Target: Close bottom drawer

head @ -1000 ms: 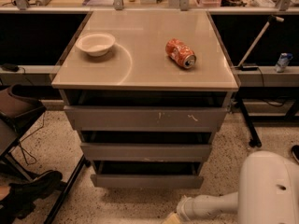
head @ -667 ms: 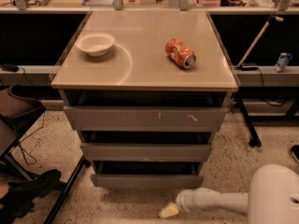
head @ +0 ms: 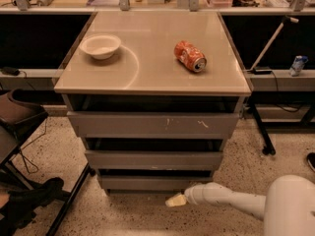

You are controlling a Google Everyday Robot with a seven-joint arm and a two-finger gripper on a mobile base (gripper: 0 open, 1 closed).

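The bottom drawer (head: 155, 182) is the lowest and narrowest of three grey drawer fronts on the cabinet. It stands pulled out a little, with a dark gap above its front. My gripper (head: 175, 199) is low over the floor at the end of the white arm (head: 221, 196). It sits just in front of and slightly below the drawer front, right of its middle. It looks close to the front; contact is not clear.
The middle drawer (head: 153, 159) and the scratched top drawer (head: 152, 124) also stand slightly out. A white bowl (head: 100, 45) and an orange can (head: 190, 56) lie on the cabinet top. A dark chair (head: 19, 127) stands at left, a stand leg (head: 261, 132) at right.
My arm has swung left and forward across the floor, bringing the gripper from the lower right up near the bottom drawer front. The bottom drawer has moved partly inward; the other two have not visibly moved.
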